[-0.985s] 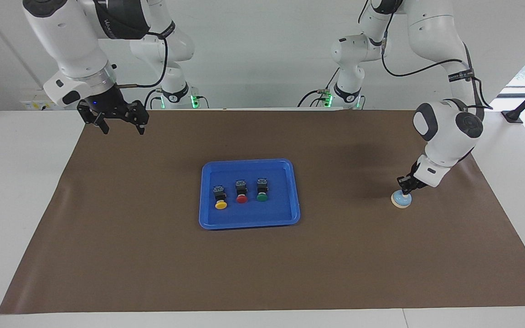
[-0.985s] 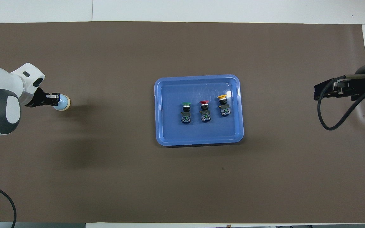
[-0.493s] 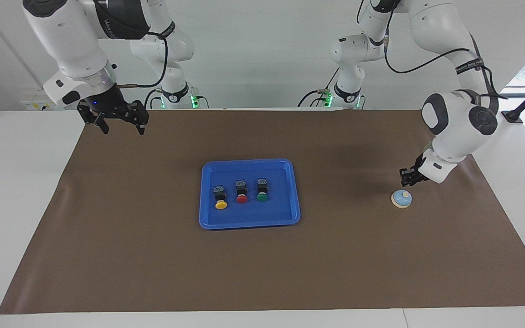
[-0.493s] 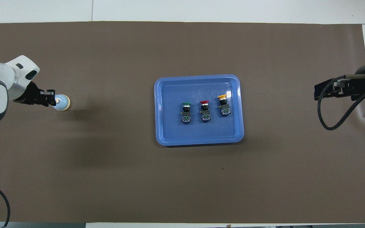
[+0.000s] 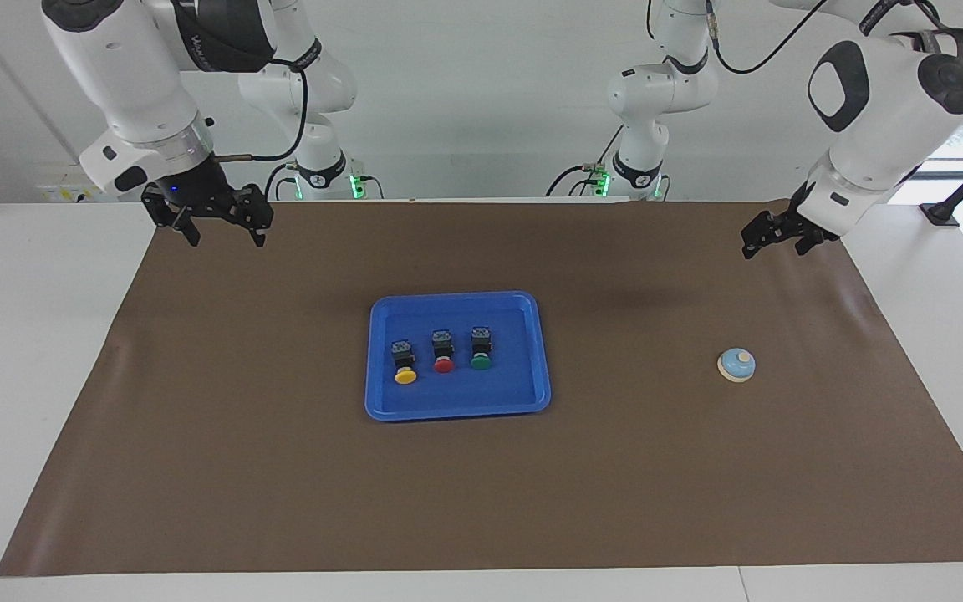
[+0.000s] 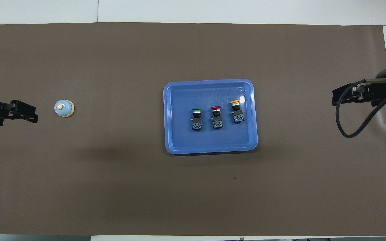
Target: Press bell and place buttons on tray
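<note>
The light-blue bell [image 5: 736, 365] stands alone on the brown mat toward the left arm's end; it also shows in the overhead view [image 6: 64, 108]. The blue tray [image 5: 456, 297] lies mid-mat and holds the yellow button [image 5: 405, 376], red button [image 5: 444, 364] and green button [image 5: 481, 362] in a row. My left gripper [image 5: 751, 249] is open and empty, raised over the mat and clear of the bell. My right gripper [image 5: 226, 241] is open and empty, waiting over the mat's corner at the right arm's end.
The brown mat [image 5: 281, 468] covers most of the white table. Black cables hang from both arms. Nothing else lies on the mat.
My left gripper was down on the bell's knob a second ago; it has lifted off and drawn back up toward its base. The bell, tray, buttons and right arm have not moved.
</note>
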